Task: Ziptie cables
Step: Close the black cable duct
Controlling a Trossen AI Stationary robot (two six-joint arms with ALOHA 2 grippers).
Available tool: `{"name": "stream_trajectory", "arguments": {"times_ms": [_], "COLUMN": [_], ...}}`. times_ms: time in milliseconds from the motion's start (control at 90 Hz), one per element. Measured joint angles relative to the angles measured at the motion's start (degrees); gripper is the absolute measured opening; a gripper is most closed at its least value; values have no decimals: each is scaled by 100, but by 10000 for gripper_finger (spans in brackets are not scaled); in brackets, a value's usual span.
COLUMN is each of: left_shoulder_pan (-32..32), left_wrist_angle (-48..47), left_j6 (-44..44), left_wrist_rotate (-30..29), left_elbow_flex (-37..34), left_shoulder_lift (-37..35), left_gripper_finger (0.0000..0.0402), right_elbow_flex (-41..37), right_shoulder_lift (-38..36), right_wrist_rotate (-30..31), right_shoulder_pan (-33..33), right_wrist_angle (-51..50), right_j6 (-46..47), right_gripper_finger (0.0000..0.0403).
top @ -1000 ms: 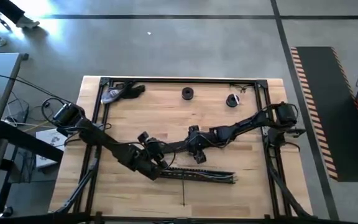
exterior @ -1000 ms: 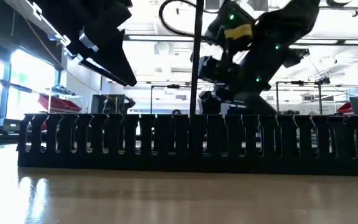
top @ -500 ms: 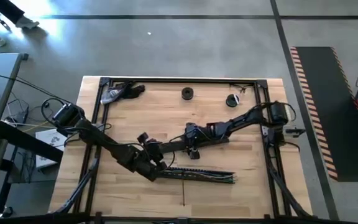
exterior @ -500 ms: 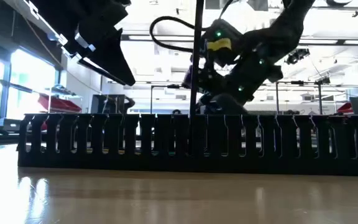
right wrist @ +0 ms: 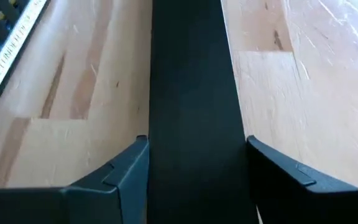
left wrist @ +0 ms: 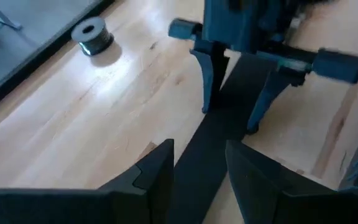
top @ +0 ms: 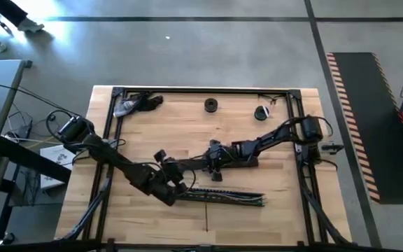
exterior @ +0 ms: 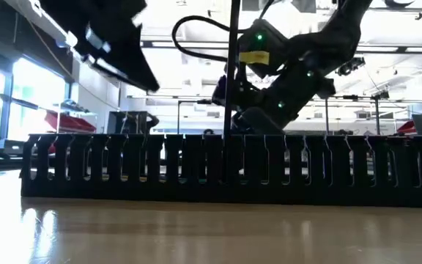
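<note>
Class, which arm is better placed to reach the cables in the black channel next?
Probably left: the left gripper sits at the end of the black channel, where the cables lie; the right gripper hangs farther back, over the table's middle.

Mid-table is crowded: the left gripper [top: 175, 183] and the right gripper [top: 213, 170] both straddle a flat black strip [right wrist: 191, 112] with fingers spread, just behind the slotted channel [top: 222, 197] that holds the cables [top: 247, 199] and walls off the low approach near the front edge. Along the back edge, a black spool [top: 210, 105], a round dark piece [top: 261, 112] and a cluster of tools [top: 135, 103] at the back left corner sit clear of the arms. Bare wood of the table [top: 285, 213] lies open by the front right corner and between the back-edge items and the arms.
</note>
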Motion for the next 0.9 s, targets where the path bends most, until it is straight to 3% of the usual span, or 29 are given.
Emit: {"name": "stream_trajectory", "arguments": {"times_ms": [267, 644, 900], "left_shoulder_pan": [-254, -444, -529], "left_wrist_angle": [-75, -27, -106], "left_j6": [100, 114, 131], "left_wrist_rotate": [-470, -613, -583], "left_elbow_flex": [56, 56, 56], "left_shoulder_lift": [-408, -536, -921], "left_gripper_finger": [131, 131, 131], "right_elbow_flex": [-51, 93, 630], "right_shoulder_lift": [-763, -1487, -1378], "right_wrist_rotate": [695, 1254, 959], "right_shoulder_pan": [323, 829, 1506], "right_wrist_angle": [-671, -1399, -1698], "right_j6": [77, 916, 1668], "right_gripper_finger": [205, 205, 205]}}
